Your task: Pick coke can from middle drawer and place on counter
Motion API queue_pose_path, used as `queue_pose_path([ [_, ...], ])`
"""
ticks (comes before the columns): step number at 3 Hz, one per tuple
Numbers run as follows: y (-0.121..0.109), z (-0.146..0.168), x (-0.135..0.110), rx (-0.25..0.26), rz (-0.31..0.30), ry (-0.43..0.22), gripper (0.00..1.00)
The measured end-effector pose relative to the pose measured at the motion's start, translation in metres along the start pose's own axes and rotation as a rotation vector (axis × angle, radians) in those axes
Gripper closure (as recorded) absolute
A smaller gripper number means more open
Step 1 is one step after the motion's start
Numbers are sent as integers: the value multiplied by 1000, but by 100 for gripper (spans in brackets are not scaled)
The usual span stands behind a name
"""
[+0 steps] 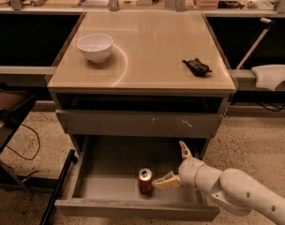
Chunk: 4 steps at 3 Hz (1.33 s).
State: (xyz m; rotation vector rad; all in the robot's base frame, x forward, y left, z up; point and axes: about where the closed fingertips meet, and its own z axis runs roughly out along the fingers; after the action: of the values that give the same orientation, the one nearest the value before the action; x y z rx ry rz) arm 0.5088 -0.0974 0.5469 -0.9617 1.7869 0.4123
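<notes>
Coke can (pixel 145 181) upright in middle drawer (pixel 105 184), gripper (pixel 169 165) beside

Round white ceramic bowl (pixel 94 46) at left, small crumpled black object (pixel 196 66) well apart at right, long cluttered ledge (pixel 67 3) behind.

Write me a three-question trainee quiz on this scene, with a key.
1. True or false: the coke can stands upright in the open middle drawer.
2. Which lies on the counter besides the white bowl? A) banana B) small black object C) sponge
3. Fill in: the gripper, inside the drawer just right of the can, is ____.
Key: 1 true; 2 B; 3 open.
</notes>
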Motion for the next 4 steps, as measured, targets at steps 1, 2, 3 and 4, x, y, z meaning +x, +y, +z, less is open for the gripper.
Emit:
queue_pose_path([
  [1,33,19,4,-47,8,8,0],
  [2,53,45,2,-48,95,-27,0],
  [3,53,45,2,-40,91,-26,0],
  [4,46,54,20,4,70,21,0],
])
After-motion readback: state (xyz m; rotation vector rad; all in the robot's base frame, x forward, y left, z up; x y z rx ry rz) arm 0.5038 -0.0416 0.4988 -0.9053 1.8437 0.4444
